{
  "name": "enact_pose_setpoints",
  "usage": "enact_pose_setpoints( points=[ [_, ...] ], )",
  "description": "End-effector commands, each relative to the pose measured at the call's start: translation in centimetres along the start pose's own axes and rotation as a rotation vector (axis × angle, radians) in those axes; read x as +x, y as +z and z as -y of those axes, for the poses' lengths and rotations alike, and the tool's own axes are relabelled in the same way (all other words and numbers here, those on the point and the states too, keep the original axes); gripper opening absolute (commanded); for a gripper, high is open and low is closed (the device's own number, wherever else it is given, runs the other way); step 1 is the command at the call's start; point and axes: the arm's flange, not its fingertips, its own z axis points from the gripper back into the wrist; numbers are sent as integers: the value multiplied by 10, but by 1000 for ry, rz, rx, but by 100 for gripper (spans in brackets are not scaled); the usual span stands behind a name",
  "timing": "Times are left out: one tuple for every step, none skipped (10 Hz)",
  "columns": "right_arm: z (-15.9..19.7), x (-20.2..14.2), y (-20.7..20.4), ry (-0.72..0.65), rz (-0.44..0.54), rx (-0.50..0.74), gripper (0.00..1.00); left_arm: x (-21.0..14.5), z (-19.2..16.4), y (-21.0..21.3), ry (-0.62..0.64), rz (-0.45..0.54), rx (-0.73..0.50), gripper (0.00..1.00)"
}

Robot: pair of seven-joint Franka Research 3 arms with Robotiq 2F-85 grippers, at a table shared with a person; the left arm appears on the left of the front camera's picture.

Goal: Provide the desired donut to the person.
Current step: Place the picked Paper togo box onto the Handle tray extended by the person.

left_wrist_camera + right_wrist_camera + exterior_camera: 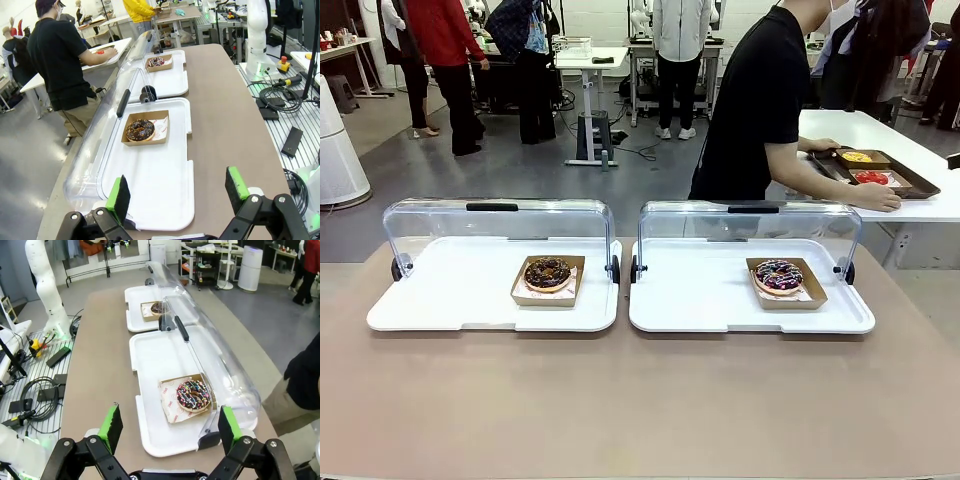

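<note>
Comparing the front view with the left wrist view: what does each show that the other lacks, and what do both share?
Front view alone: the yellow item in the brown tray that the person's hand rests on. Left wrist view alone: the open left tool, cables beside the table. Both: the person, both white trays with raised clear lids, the chocolate donut and the sprinkled donut.

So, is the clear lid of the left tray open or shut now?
Open. The clear lid is swung back behind the left tray, leaving the chocolate donut uncovered.
</note>
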Motion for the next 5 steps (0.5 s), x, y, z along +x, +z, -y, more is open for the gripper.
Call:
enact_pose_setpoints(
  points=[
    [1, 0, 0, 1, 6, -2, 100, 2, 2, 0, -3, 4, 3, 100],
    [1, 0, 0, 1, 6, -2, 100, 2, 2, 0, -3, 4, 3, 100],
    [1, 0, 0, 1, 6, -2, 100, 2, 2, 0, -3, 4, 3, 100],
    [1, 0, 0, 1, 6, -2, 100, 2, 2, 0, -3, 4, 3, 100],
    [1, 0, 0, 1, 6, -2, 100, 2, 2, 0, -3, 4, 3, 100]
  ],
)
